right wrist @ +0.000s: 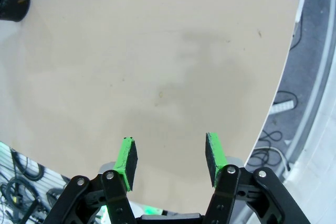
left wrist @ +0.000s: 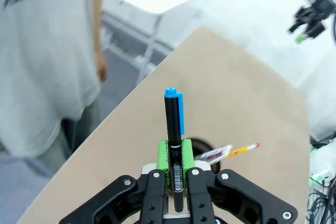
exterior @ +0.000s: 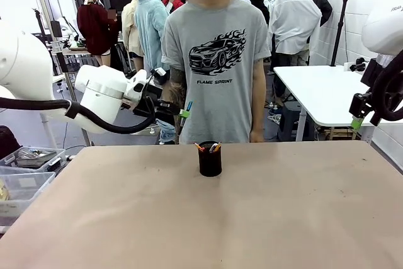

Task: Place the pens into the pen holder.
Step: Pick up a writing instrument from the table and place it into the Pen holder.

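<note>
Now the left pincer is pinching the dark pen with the blue cap between its green pads, gripping low on the barrel so the capped end is sticking out well ahead of the fingertips. It is hanging above the worktop, with the pen holder below and just ahead of it; in the left wrist view the cup's dark mouth is peeking out right beside the pads, the white-silver pen and the orange-yellow one already leaning out of it. That high carry looks meant to clear the rim before lowering the last pen in. Over on the other side the right pincer is standing spread and empty, parked well away from the holder, presumably to leave room
</note>
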You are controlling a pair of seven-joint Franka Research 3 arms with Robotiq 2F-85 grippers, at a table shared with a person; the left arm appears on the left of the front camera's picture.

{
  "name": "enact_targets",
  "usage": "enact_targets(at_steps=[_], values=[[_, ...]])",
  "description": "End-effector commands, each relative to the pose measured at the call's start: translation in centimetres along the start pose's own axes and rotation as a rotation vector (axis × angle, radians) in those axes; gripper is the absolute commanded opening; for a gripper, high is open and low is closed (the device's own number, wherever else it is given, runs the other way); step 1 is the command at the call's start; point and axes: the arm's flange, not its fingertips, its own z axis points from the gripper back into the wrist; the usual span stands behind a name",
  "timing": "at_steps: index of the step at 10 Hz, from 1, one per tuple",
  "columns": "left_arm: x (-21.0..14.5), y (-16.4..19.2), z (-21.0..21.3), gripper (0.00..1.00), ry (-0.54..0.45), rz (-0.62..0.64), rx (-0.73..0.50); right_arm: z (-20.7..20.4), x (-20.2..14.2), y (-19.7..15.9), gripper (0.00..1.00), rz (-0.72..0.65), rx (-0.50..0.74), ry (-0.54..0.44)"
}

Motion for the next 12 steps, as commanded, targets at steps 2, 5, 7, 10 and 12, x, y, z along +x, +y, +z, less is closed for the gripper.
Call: enact_targets(at_steps=[2, 5, 7, 10, 12], values=[[-1.4, 1.8, -0.8, 0.0, -0.175, -0.066, -0.174, 0.0, -0.1, 0.1, 0.66, 0.0, -0.007, -0.002], [-2.1, 2.3, -4.0, 0.0, -0.244, -0.085, -0.233, 0.0, -0.1, 0.1, 0.66, 0.0, -0.007, -0.002], [-2.7, 2.9, -5.9, 0.0, -0.263, -0.096, -0.271, 0.0, -0.1, 0.1, 0.66, 0.0, -0.007, -0.002], [-3.5, 3.9, -8.0, 0.0, -0.257, -0.09, -0.288, 0.0, -0.1, 0.1, 0.66, 0.0, -0.007, -0.002], [-4.4, 3.6, -8.6, 0.0, -0.237, -0.078, -0.324, 0.0, -0.1, 0.1, 0.66, 0.0, -0.007, -0.002]])
